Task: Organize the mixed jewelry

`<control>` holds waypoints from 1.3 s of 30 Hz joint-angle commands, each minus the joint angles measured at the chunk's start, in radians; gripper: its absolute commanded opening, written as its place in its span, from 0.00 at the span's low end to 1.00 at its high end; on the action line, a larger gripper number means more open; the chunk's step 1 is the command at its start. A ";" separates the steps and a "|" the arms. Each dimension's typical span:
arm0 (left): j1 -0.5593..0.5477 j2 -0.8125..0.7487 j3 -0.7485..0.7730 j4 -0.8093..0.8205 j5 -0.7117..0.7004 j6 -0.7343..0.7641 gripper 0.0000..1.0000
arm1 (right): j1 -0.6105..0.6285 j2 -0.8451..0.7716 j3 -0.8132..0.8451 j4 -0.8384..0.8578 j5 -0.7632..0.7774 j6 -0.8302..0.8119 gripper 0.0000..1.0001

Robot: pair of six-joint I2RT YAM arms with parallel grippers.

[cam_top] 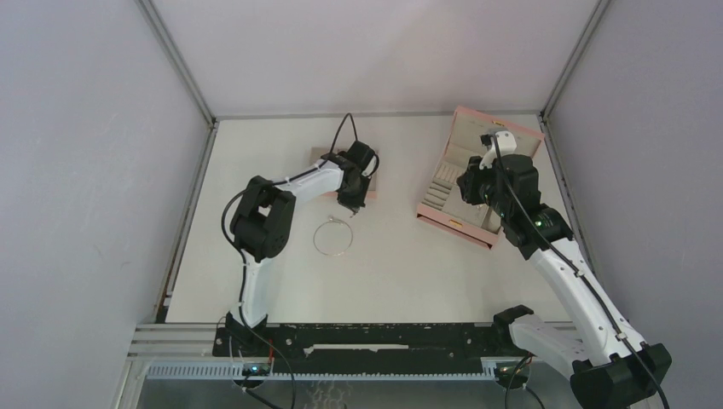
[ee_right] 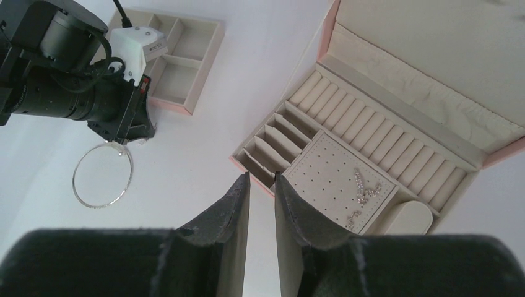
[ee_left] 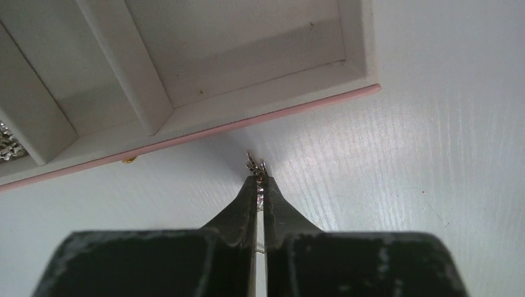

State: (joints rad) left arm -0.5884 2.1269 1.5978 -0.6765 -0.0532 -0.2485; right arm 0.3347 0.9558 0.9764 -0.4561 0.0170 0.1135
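Note:
My left gripper is shut on a tiny sparkling silver piece, which it holds just off the near edge of the pink compartment tray. In the top view this gripper sits at the tray's front edge. The thin silver wire hoop lies on the table just in front of it and also shows in the right wrist view. My right gripper is slightly open and empty, above the front corner of the open pink box. Small silver pieces rest on the box's perforated pad.
A silver chain cluster lies in the tray's left compartment. A tiny gold bit sits by the tray's edge. The open pink box stands at the right back. Grey walls enclose the table on three sides.

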 commanded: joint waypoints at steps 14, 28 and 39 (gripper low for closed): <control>-0.008 -0.141 0.008 -0.008 0.089 0.017 0.00 | 0.009 -0.017 0.013 0.045 -0.006 0.020 0.28; -0.009 -0.155 -0.036 -0.036 0.061 0.033 0.36 | 0.010 -0.013 0.013 0.020 -0.006 0.032 0.28; -0.008 -0.086 -0.020 -0.100 0.081 0.041 0.37 | 0.011 -0.003 0.013 0.035 -0.035 0.030 0.28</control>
State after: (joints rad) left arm -0.5938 2.0106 1.5646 -0.7410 0.0223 -0.2272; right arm 0.3367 0.9558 0.9764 -0.4484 -0.0059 0.1226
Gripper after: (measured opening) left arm 0.391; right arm 0.280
